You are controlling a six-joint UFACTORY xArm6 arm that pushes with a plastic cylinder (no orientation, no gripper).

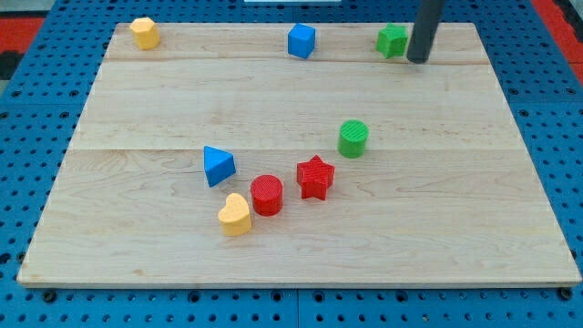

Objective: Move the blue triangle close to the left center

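Your blue triangle (pixel 218 166) lies low and left of centre on the surface (pixel 137 228), far from your tip (pixel 417 60) at the view's top right. It points right. No pincer is fitted.

Pale wooden board (pixel 301 100) carrying eight small coloured blocks.

Along the view's top edge sit a yellow block (pixel 144 33) at the left, a blue cube (pixel 301 41) near the middle, and a green block (pixel 393 41) toward the right, with the rod's tip (pixel 418 60) resting on the board just beside that green block. A green cylinder (pixel 353 138) stands alone right of centre. Lower down, a cluster gathers: the blue triangle (pixel 218 166), a red cylinder (pixel 267 195) touching a yellow heart (pixel 235 215), and a red star (pixel 315 178) close to the cylinder's right.
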